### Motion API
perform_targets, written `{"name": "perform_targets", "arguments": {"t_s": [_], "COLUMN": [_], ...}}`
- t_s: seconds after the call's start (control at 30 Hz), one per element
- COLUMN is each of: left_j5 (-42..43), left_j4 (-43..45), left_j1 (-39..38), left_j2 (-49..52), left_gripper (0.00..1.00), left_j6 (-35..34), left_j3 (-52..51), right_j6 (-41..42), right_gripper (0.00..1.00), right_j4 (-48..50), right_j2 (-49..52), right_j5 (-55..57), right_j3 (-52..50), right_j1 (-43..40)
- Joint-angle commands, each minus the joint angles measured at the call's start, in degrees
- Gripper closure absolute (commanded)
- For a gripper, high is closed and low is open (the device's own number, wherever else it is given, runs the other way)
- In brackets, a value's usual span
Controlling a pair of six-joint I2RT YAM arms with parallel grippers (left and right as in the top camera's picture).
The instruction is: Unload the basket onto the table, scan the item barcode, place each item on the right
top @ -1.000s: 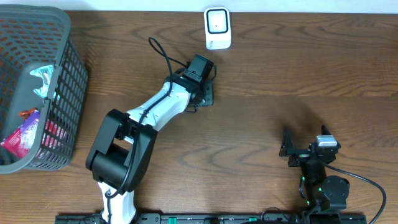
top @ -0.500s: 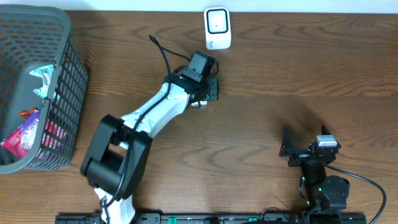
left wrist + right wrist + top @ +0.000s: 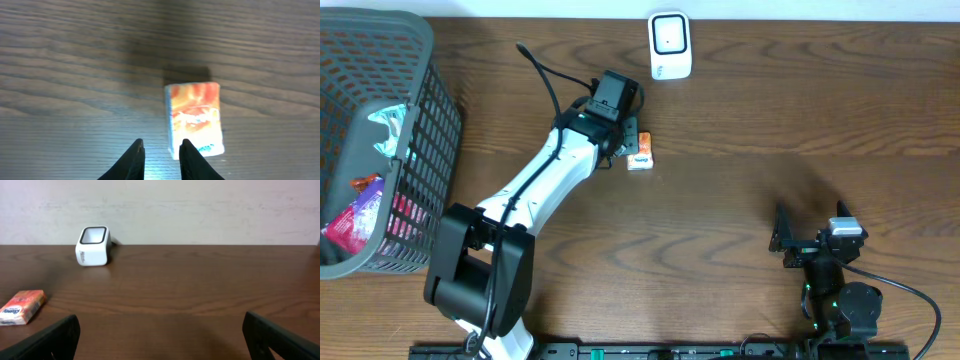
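Left wrist: hovering by the orange packet (image 3: 195, 117) with the left end effector (image 3: 160, 148) barely parted, empty. Holding the right end effector (image 3: 160, 327) wide open.

dark brown wood-grain tabletop (image 3: 770, 110), grain running side to side, pale off-white wall (image 3: 200, 210) rising straight from tabletop's far edge, faint grey smudges on wall, soft even light, dull sheen on tabletop

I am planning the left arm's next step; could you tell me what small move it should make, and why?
Probably lift the left gripper straight up and clear: its fingers stand slightly apart with nothing between them, and the orange packet lies flat on the table just ahead, near the scanner.
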Motion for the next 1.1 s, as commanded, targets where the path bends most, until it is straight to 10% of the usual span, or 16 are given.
{"name": "perform_targets", "arguments": {"t_s": [0.0, 0.53, 1.07], "left_j5": [-1.77, -1.88, -16.81], "left_j4": [-0.15, 6.84, 6.29], "left_j1": [1.25, 7.08, 32.2], "left_j2": [-0.92, -23.19, -32.41], "left_gripper": [0.75, 0.3, 0.14], "left_j6": [0.81, 11.54, 11.45], "left_j3": [0.46, 2.69, 2.69], "right_j6": [0.57, 0.57, 0.57], "right_gripper": [0.01, 0.01, 0.01], "right_j4": [-0.26, -0.26, -0.26], "right_j2": [-0.37, -0.37, -0.37], "right_j5": [0.46, 0.46, 0.46], "right_j3": [-0.04, -0.04, -0.04], "right_j1": [-0.24, -0.24, -0.24]}}
